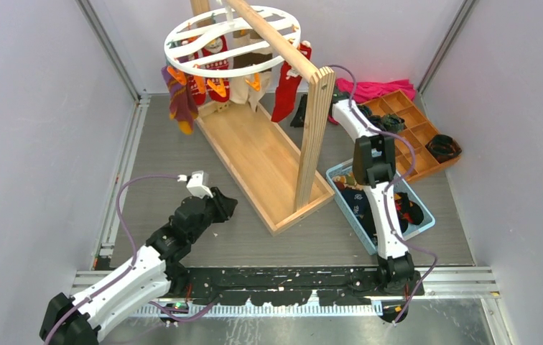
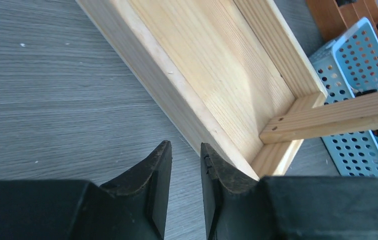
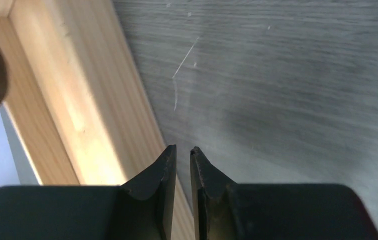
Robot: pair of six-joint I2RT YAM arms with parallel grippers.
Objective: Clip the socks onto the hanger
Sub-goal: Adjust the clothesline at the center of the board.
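Socks point(image 1: 286, 90) show clearly only overhead; wrist views: left pincer point(image 2: 186, 145) slightly apart, right pincer point(image 3: 183, 148) together.

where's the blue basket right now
In the top view, the blue basket sits on the table's right side, just right of the wooden stand's base and nearer than the wooden compartment tray, beneath the right arm.

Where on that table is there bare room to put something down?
Widest: the grey table between the left wall and the wooden rack. Also the strip in front of it, between left gripper and blue basket. The right side is crowded: basket, divided tray, right arm.
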